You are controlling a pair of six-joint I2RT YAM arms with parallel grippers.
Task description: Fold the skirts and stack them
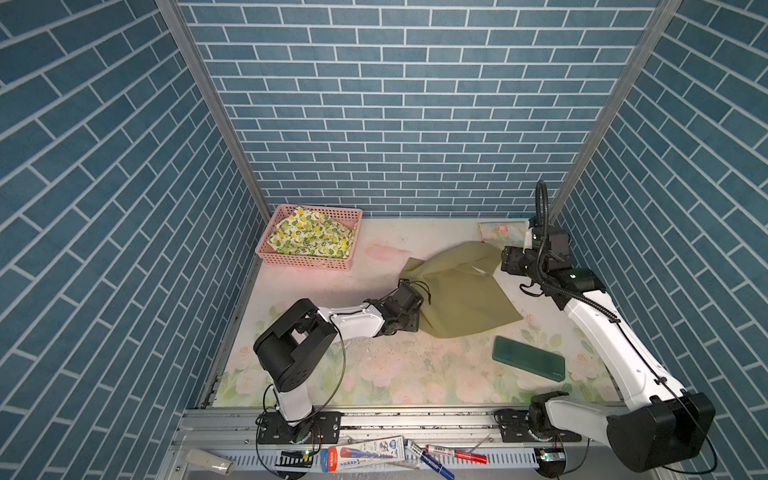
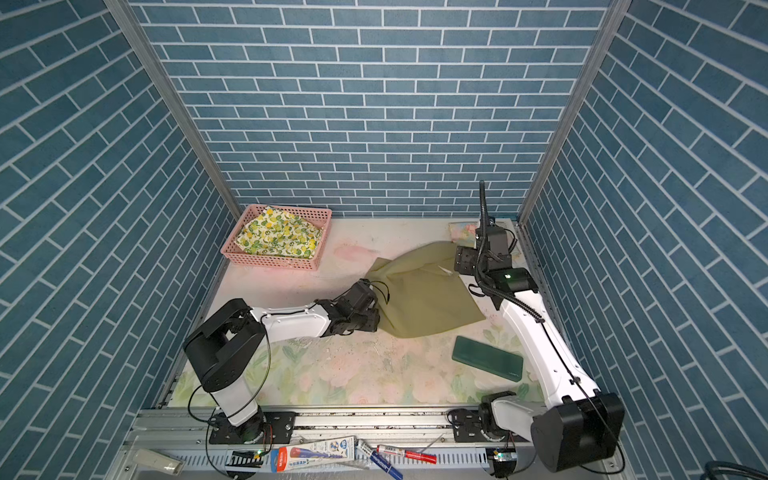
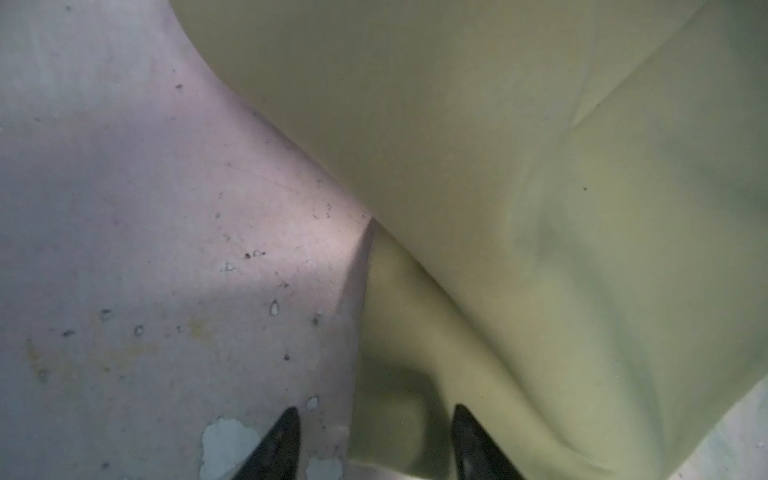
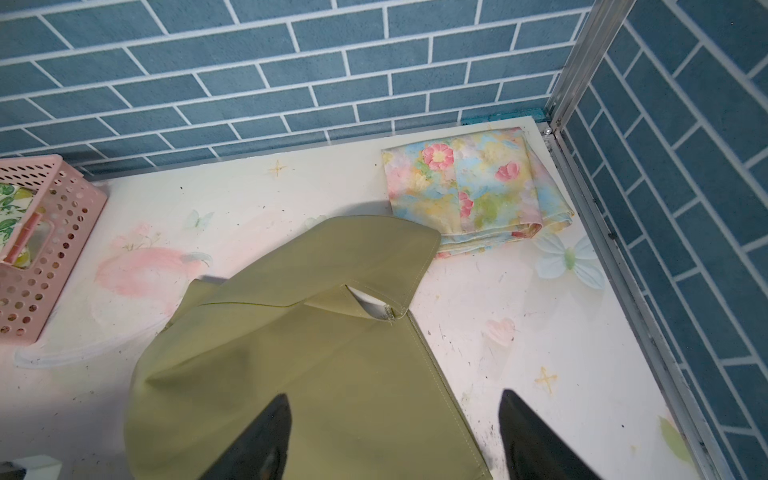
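The olive green skirt (image 1: pixel 461 291) (image 2: pixel 424 295) lies rumpled and partly folded right of the middle. My left gripper (image 1: pixel 417 321) (image 3: pixel 376 415) is low at its left edge. Its fingertips stand apart with a fold of the olive cloth (image 3: pixel 498 166) between them. My right gripper (image 1: pixel 504 262) (image 4: pixel 395 407) hovers open over the skirt's right seamed edge (image 4: pixel 311 374), holding nothing. The pastel floral skirt (image 1: pixel 503 232) (image 4: pixel 473 191) lies folded in the far right corner. The lemon-print skirt (image 1: pixel 309 235) (image 2: pixel 278 237) is in the basket.
A pink perforated basket (image 1: pixel 307 262) (image 4: pixel 41 249) stands at the far left by the wall. A dark green flat block (image 1: pixel 528 357) (image 2: pixel 487 357) lies near the front right. Pens and tools (image 1: pixel 374 455) rest on the front rail. Brick walls close three sides.
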